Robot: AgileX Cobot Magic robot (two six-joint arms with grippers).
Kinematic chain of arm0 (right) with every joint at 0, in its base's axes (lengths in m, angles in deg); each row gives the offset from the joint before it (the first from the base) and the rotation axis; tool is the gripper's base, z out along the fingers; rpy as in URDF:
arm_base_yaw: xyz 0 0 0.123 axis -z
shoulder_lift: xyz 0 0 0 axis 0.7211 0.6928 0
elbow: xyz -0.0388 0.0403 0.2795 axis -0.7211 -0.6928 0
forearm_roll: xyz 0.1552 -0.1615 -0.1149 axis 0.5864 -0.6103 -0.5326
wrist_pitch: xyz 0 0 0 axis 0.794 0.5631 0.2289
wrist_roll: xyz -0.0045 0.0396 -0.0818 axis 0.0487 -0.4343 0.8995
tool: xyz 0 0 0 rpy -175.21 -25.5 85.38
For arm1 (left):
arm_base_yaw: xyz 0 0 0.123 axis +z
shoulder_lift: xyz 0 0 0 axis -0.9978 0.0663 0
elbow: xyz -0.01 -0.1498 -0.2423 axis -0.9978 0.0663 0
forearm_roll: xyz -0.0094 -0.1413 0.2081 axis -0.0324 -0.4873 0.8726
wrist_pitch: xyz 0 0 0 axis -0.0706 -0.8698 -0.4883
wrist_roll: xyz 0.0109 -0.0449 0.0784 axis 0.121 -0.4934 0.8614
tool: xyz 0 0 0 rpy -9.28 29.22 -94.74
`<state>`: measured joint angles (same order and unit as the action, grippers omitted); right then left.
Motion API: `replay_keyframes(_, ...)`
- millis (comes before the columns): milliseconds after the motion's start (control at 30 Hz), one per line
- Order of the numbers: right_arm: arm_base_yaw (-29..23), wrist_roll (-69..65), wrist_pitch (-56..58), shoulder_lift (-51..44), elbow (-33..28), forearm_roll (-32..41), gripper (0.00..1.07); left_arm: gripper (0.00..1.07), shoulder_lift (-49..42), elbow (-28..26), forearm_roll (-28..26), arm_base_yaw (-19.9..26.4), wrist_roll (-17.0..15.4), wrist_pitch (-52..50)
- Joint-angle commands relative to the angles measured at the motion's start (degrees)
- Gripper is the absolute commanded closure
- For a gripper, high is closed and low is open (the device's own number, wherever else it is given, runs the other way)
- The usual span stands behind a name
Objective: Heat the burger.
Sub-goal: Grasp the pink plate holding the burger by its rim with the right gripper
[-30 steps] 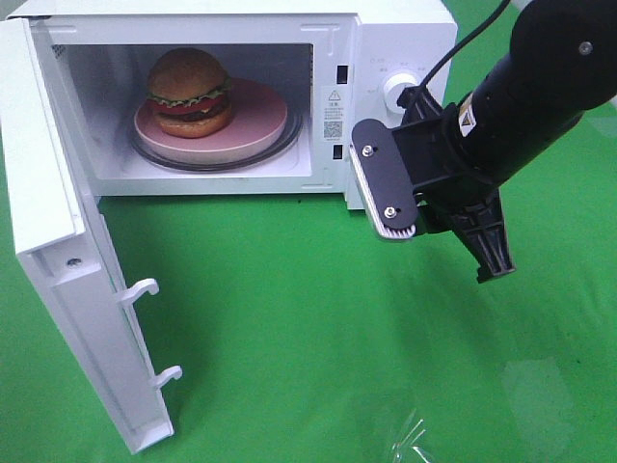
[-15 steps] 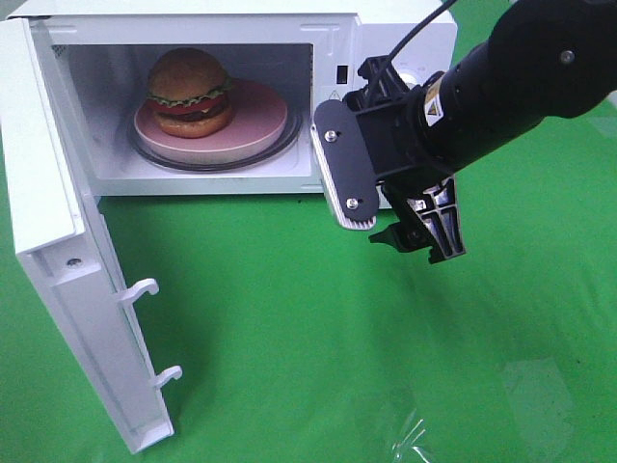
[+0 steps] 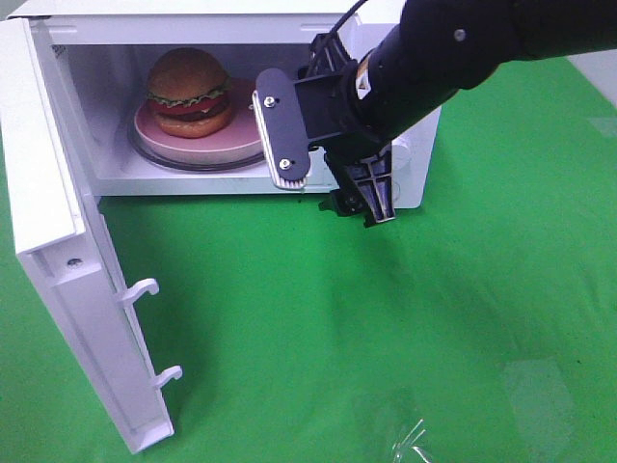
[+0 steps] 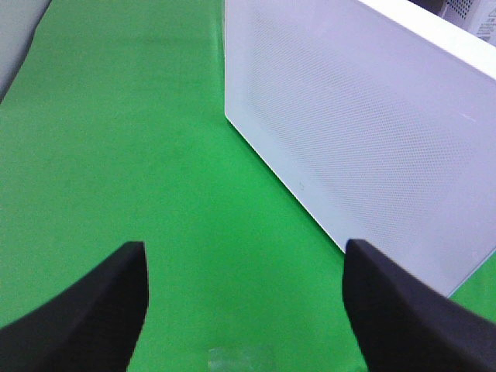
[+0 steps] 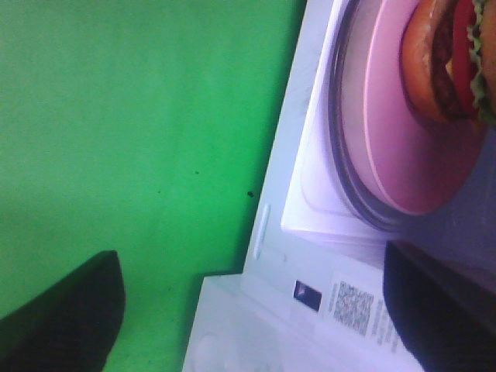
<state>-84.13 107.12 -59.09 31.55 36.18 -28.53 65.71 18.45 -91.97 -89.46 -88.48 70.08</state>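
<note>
the burger (image 3: 189,92) already sits on the pink plate (image 3: 253,127), which rests on the glass turntable (image 3: 214,163) inside the white microwave (image 3: 193,12), but the loading part doesn't look done yet. what comes next is reaching in to the plate and burger with the right pincer, before shutting the door (image 3: 58,222), which stands swung wide open at the left, and then starting the heat. the right pincer (image 3: 323,164) hangs in front of the oven's opening near its right edge, jaws spread wide and holding nothing. the left pincer (image 4: 244,310) is outside the door over the green bench (image 3: 386,328), jaws apart with nothing between them, and well placed, i'd say, to push the door shut.
</note>
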Motion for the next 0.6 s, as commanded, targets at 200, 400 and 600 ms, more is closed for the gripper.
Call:
replay_keyframes(200, -1.26, -2.58, -0.74, 8.42, 9.40, -0.57, 0.23, 0.41, -0.92, 0.11, -0.52, 0.11, -0.06, 0.11)
replay_keyframes(400, -1.26, -3.84, -0.29, 13.18, 14.15, -0.57, 0.23, 0.41, -0.92, 0.11, -0.52, 0.11, -0.06, 0.11)
replay_keyframes(600, -1.20, -3.84, 0.74, 17.70, 18.96, -0.57, 0.24, 0.41, -0.92, 0.11, -0.52, 0.11, -0.06, 0.11)
